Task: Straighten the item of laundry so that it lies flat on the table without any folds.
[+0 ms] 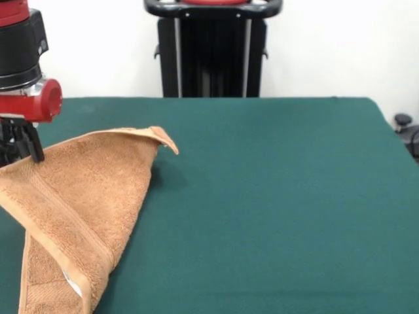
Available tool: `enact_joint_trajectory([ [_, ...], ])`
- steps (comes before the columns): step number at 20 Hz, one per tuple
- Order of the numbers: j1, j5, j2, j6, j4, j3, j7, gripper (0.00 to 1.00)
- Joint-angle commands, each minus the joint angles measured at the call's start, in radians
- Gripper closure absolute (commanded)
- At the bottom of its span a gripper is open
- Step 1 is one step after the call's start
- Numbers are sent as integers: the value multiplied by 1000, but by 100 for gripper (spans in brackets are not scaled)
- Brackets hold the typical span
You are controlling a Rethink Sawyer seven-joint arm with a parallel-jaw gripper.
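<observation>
The claw (19, 149) hangs at the towel's (78, 203) far-left edge, seemingly to drag the fold out; I cannot tell its grip; the surface (275, 196) lies green.

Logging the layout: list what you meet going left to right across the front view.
Tool at the left edge, touching the towel's upper left edge → the towel's raised far corner → bare green table → dark object past the right edge.
</observation>
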Motion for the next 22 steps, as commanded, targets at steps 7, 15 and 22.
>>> enact_joint_trajectory([
  [7, 32, -49, -3, 102, 89, 138, -274, 100],
  [15, 138, -122, 11, 0, 65, 61, -116, 100],
  [22, 254, -163, 49, -54, 21, -14, 43, 100],
])
